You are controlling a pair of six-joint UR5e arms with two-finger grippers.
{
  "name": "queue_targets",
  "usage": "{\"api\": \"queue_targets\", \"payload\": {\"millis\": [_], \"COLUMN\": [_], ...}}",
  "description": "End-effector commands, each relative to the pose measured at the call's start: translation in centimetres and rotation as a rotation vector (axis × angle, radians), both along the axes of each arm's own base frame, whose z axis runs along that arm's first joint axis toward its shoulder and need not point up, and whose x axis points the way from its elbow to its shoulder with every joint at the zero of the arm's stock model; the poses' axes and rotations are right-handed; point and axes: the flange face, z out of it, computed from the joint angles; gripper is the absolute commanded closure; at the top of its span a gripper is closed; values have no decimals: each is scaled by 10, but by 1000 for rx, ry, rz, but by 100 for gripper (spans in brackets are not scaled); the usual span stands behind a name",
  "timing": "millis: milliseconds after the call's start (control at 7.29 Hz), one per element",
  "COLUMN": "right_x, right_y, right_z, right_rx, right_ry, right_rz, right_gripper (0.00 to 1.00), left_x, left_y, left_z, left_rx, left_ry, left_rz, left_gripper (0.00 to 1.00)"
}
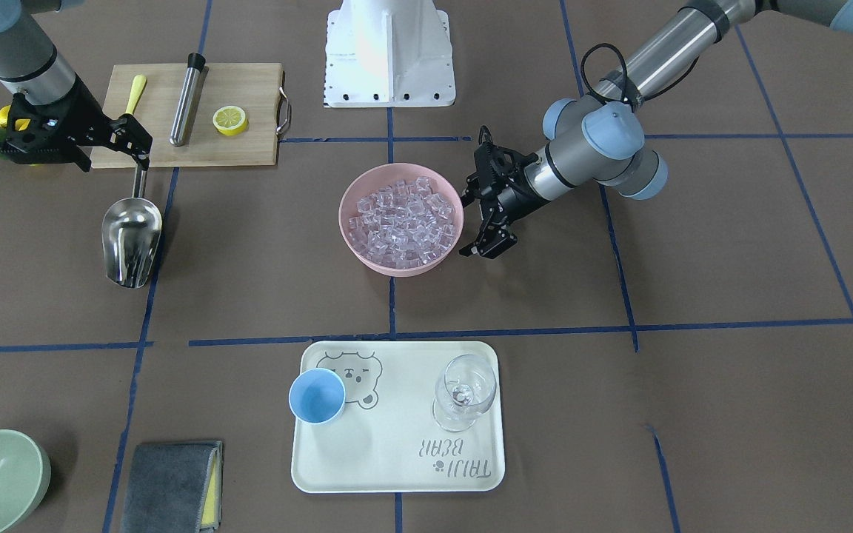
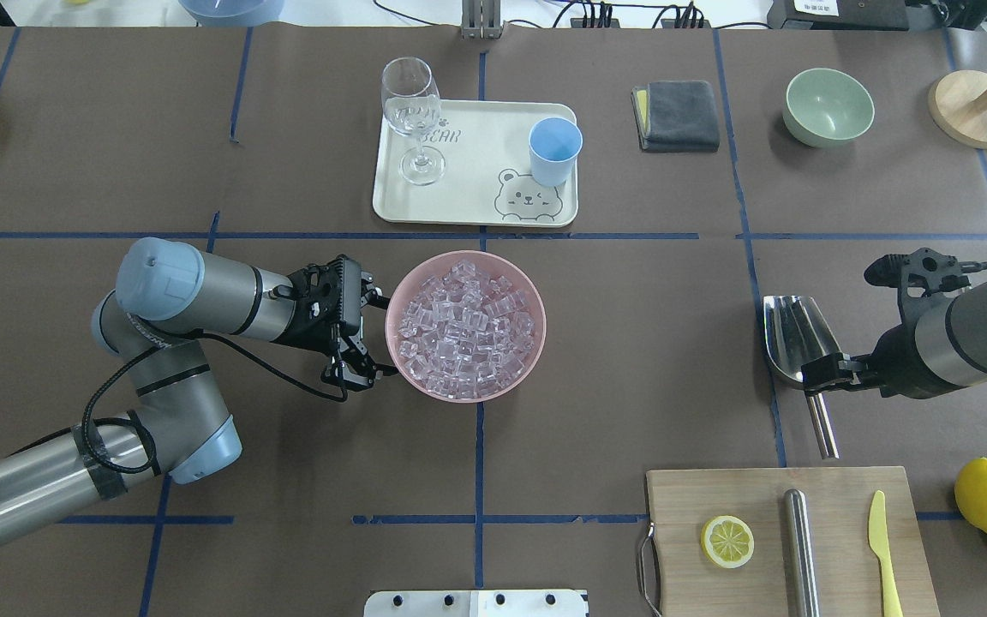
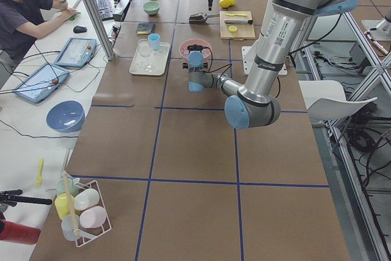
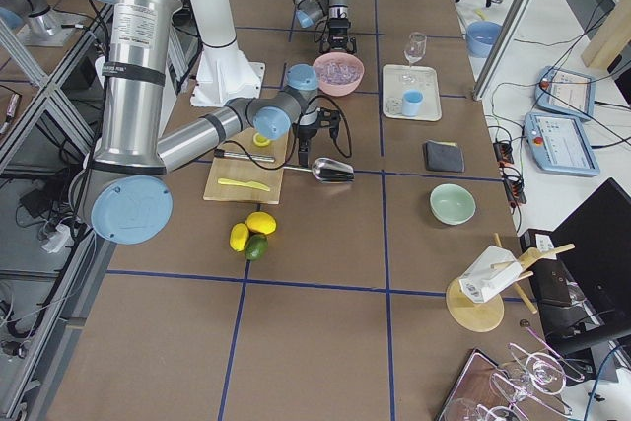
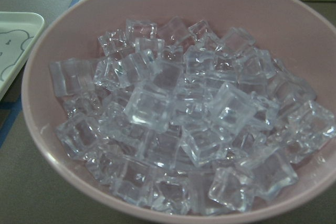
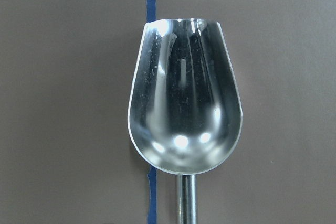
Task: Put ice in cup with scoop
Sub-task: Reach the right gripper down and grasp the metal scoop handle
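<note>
The scoop (image 1: 130, 240) is shiny steel and lies by a blue tape line, trough empty, as the right wrist view (image 6: 184, 108) shows. My right gripper (image 1: 141, 159) is open and empty above its thin handle just behind the trough (image 2: 789, 334). The ice (image 1: 403, 222) is a heap of clear cubes filling a pink bowl (image 2: 459, 396) at the table's middle. My left gripper (image 2: 378, 337) is open and empty, its fingers close against the bowl's rim. The left wrist view shows the ice (image 5: 184, 124) close up. The light-blue cup (image 1: 317, 396) stands upright and empty on a cream tray (image 1: 397, 474).
A clear wine glass (image 1: 463, 392) stands on the tray beside the cup. A wooden cutting board (image 1: 249, 148) holds a steel cylinder (image 1: 186, 100), a lemon slice (image 1: 229, 120) and a yellow knife (image 1: 135, 92). A green bowl (image 2: 828, 107) and a grey cloth (image 2: 678, 116) lie beyond.
</note>
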Motion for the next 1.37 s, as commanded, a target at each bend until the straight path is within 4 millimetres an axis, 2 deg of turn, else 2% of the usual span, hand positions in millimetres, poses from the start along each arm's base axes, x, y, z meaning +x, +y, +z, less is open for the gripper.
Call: {"api": "queue_targets", "payload": {"millis": [0,412,549,686,823,1235], "right_x": [-21,-40,-46,-47,-47,-45], "right_y": [9,24,30,31,32,32], "right_z": [14,23,22,23,24,27], "right_rx": [-3,-23,-32,-33,-33,-36], "right_ry": [28,49,46,49,51,56], "right_rz": [-33,-52,-53,-53,-54,-57], "right_gripper": [3,14,25,46,55,55], "left_x": [0,0,0,0,0,0], "left_y": [0,0,0,0,0,0], "left_z": [0,0,0,0,0,0], "left_rx": [2,-1,-1,-1,-1,-1], "left_ry": [4,4,4,4,4,4], "left_rz": [0,0,0,0,0,0], "left_gripper": [0,0,0,0,0,0]}}
